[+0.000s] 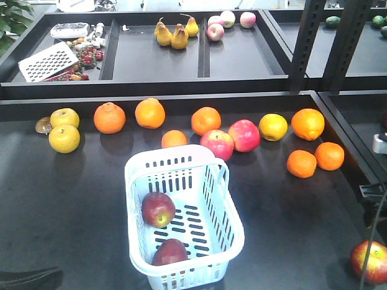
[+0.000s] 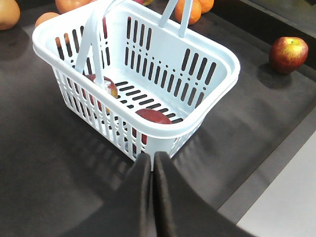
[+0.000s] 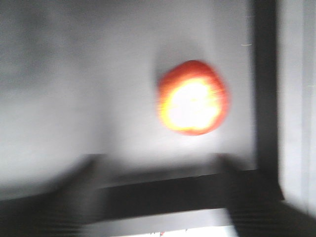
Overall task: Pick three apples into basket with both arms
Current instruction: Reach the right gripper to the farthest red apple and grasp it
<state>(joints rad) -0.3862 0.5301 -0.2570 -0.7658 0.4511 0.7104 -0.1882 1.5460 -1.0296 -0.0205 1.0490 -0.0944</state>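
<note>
Left gripper (image 2: 151,163): jaws together, empty, just short of the pale blue-white slotted plastic basket (image 2: 207,94) holding two dark red apples (image 2: 154,116). Right gripper: jaw state cannot be told; the third dark red apple (image 3: 193,98) lies blurred ahead

- The right wrist view was smeared throughout; the third apple (image 3: 193,98) showed only as a red blob with a washed-out yellow middle, its stem end unreadable.
- The right gripper (image 3: 158,197) appeared there as dark blurred shapes, so how its fingers stood could not be told.
- In the front view that apple (image 1: 370,262) was crossed by a cable and nearly cut by the right edge.
- The nearer apple in the basket (image 1: 170,252) was partly hidden behind the basket (image 1: 181,275) rim.
- The left gripper (image 2: 152,163) was cropped by the bottom edge.
- The basket handle (image 2: 94,44) ran off the top.
</note>
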